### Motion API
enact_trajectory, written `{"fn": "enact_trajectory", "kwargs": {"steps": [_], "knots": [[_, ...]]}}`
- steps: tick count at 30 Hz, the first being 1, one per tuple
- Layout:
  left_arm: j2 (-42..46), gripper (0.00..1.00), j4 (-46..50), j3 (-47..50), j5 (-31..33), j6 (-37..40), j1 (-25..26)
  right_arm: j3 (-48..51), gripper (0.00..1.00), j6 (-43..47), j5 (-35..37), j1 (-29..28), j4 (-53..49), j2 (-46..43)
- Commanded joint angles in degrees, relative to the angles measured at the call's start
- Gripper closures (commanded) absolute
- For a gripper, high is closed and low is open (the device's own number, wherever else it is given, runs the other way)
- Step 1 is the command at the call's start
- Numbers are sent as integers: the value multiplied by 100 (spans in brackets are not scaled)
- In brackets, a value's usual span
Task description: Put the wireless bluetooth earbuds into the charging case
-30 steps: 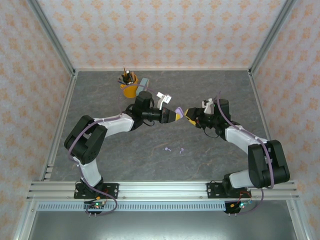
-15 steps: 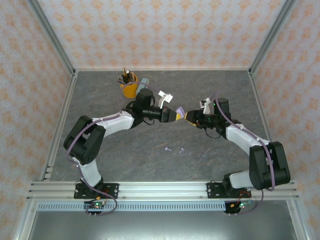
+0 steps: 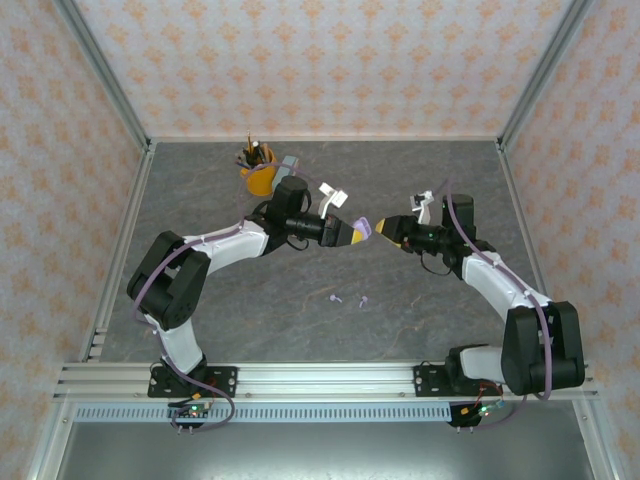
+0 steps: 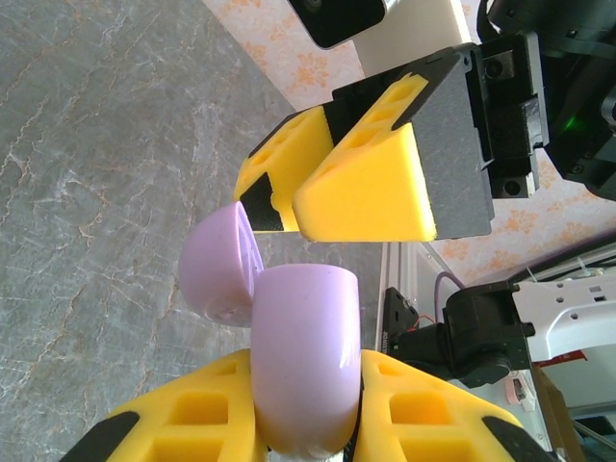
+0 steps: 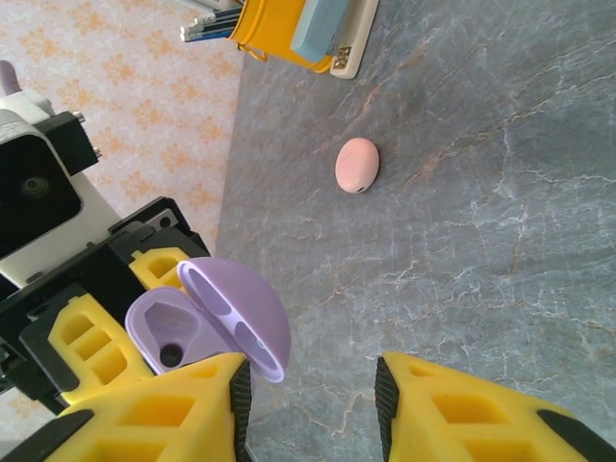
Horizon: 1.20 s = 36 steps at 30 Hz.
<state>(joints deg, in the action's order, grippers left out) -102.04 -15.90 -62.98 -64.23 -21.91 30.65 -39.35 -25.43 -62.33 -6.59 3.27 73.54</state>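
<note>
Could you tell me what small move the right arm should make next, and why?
Probably back the right end effector away from the case and lower it toward a lilac earbud on the table. The left end effector grips the case with its lid open, the right one is open and empty, and two earbuds lie loose below.

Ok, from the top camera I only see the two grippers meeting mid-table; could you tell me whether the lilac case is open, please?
Observer: Yes. The left gripper is shut on the lilac case, and its lid is hinged open.
Operator: Thank you. Is anything seated inside it?
Observer: The socket that the right wrist camera looks into appears empty.
Operator: And is the right gripper holding anything?
Observer: No, the right gripper is open and holds nothing.
</note>
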Motion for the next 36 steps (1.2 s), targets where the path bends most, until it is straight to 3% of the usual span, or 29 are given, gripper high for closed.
{"fn": "enact_trajectory", "kwargs": {"steps": [1,17,36], "knots": [[176,79,78,-241,-187,161,28,-74,59,50,-323,8,276,4],[67,79,138,-350,-178,178,65,-323,60,-17,-371,-183,429,375],[-18,79,157,-392,-213,205,107,-607,69,-55,-440,-337,490,779]]}}
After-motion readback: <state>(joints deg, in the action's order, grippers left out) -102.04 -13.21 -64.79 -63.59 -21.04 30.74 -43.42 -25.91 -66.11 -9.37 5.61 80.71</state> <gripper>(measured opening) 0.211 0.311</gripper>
